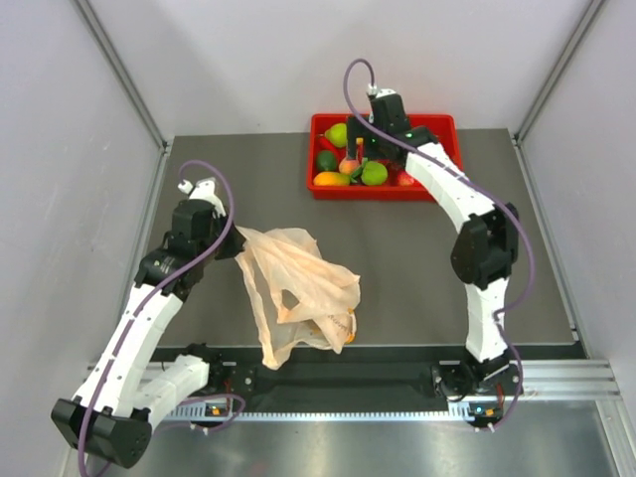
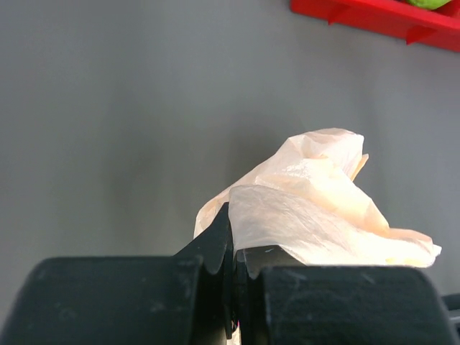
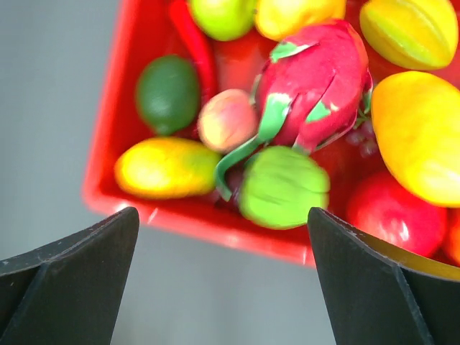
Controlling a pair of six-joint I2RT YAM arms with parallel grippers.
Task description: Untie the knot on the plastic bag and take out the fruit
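The peach plastic bag [image 1: 296,288] hangs crumpled and stretched from my left gripper over the dark table, left of the middle. An orange-yellow fruit [image 1: 336,327] shows through its near end. I cannot make out a knot. My left gripper [image 1: 235,244] is shut on the bag's far left edge; in the left wrist view the jaws [image 2: 234,248] pinch the thin plastic [image 2: 323,208]. My right gripper [image 1: 364,149] hangs open and empty over the red tray [image 1: 437,124]. Its wrist view shows the open gripper [image 3: 223,215] above several fruits: a dragon fruit [image 3: 316,79], a green fruit [image 3: 284,187] and a yellow mango [image 3: 165,167].
The red tray stands at the table's far edge, right of the middle; its corner shows in the left wrist view [image 2: 381,16]. Grey walls close in both sides. The arm bases and a metal rail [image 1: 556,383] run along the near edge.
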